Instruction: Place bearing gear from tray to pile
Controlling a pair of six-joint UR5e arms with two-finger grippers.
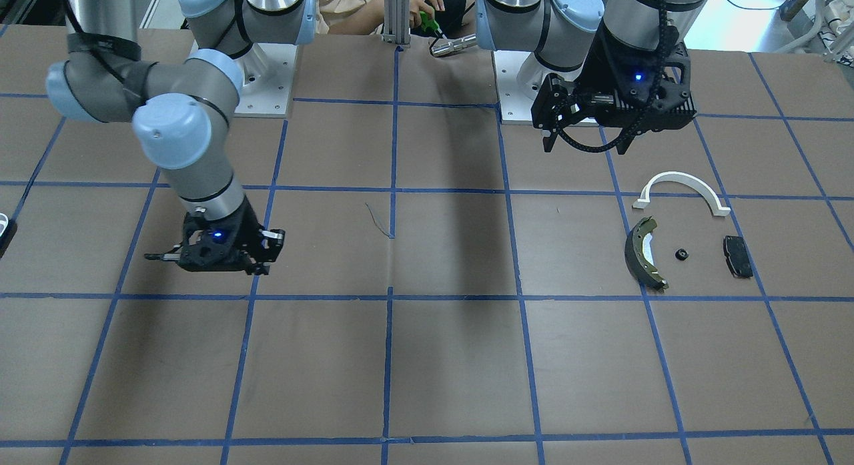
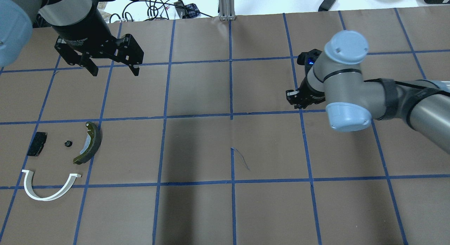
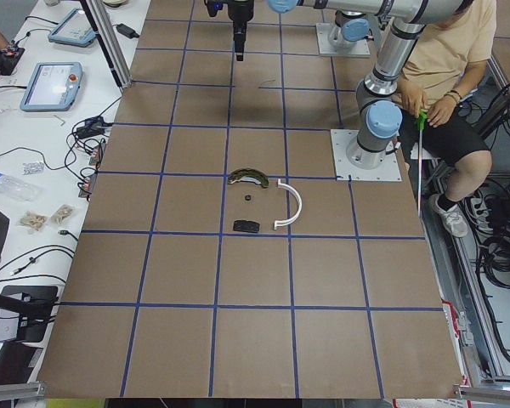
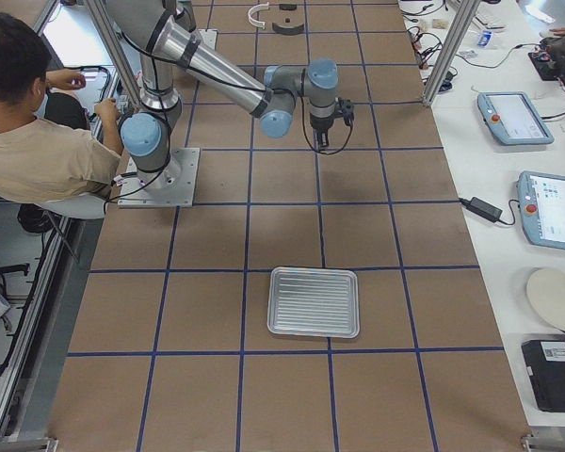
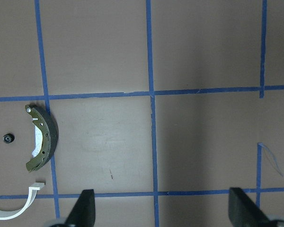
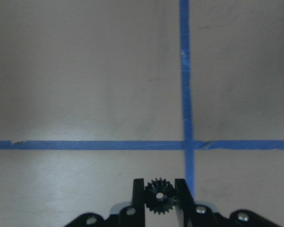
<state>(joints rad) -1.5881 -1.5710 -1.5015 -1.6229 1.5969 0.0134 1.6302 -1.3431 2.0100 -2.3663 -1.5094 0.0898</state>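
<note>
Small gear (image 6: 157, 195) pinched across its teeth in right gripper (image 6: 159, 188), over table (image 6: 85, 71), well apart from pile (image 2: 88, 143).
Probably light and rigid, likely to slip on toothed rim; best gripped across full width. Left gripper (image 2: 115, 72) spread wide, empty.

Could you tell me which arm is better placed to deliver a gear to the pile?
Right: the right gripper is shut on a small black toothed gear; the left gripper, though nearer the white half-ring arch, is open and empty.
</note>
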